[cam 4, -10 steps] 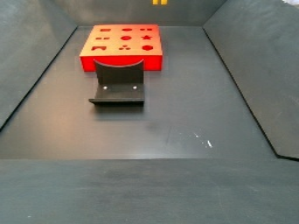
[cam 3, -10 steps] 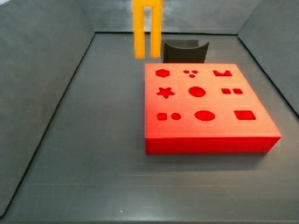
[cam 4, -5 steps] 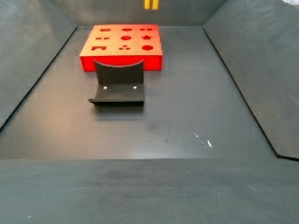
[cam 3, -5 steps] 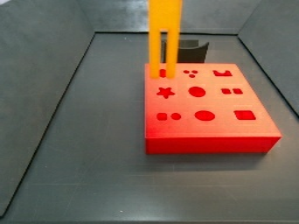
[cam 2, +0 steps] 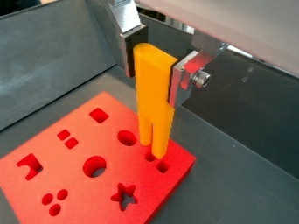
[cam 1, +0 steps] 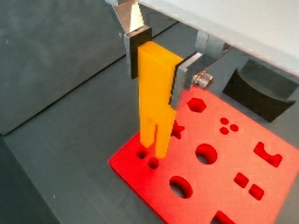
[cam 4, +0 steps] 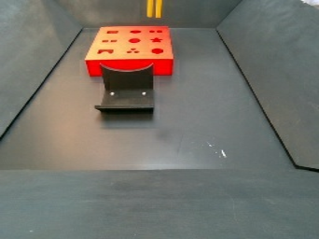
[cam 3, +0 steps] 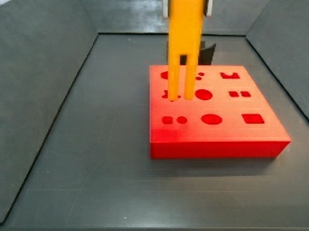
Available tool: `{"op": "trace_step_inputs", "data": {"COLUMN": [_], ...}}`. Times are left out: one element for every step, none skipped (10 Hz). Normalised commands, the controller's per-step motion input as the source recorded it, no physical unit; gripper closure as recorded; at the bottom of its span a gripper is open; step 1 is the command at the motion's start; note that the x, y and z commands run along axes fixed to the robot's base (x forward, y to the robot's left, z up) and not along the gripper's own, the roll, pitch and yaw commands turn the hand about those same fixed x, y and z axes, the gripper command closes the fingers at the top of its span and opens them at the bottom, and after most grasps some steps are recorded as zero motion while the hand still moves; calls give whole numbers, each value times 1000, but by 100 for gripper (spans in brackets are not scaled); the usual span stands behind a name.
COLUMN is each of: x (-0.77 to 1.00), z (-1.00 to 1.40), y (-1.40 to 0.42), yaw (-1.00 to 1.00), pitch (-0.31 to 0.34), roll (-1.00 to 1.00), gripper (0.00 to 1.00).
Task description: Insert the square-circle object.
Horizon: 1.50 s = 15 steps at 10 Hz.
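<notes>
My gripper is shut on the upper end of the square-circle object, a tall orange-yellow bar that hangs upright with its two prongs pointing down. It shows in both wrist views. The prongs hang low over the red block, close to a pair of small holes near its corner. I cannot tell whether they touch. In a side view the bar stands over the block's left half, with the gripper mostly above the frame. In a side view only the bar's tip shows at the top edge.
The dark fixture stands on the floor against one side of the red block, and it shows behind the block in a side view. Grey walls enclose the dark floor.
The bar has moved right and down in my gripper, from behind the block's far left corner to low over its holes.
</notes>
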Motion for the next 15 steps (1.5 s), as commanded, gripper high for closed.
{"op": "trace_step_inputs", "data": {"x": [457, 440, 397, 280, 91, 0, -40, -171, -126, -117, -63, -80, -80, -29, 0], "z": [-31, -109, -149, -126, -160, -174, -171, -157, -140, -106, -17, -29, 0, -157, -223], "y": [-157, -226, -151, -86, -49, 0, 0, 106, 77, 123, 0, 0, -86, -109, 0], "yaw": [266, 166, 31, 0, -60, -37, -100, -106, -77, 0, 31, 0, 6, 80, 194], "pitch": [163, 116, 116, 197, 169, 113, 56, 16, 0, 0, 0, 0, 0, -49, -86], "roll": [234, 189, 204, 246, 197, 181, 133, 74, 29, 23, 64, 70, 64, 43, 67], "gripper": [100, 100, 100, 100, 100, 100, 100, 100, 100, 100, 100, 100, 100, 100, 100]}}
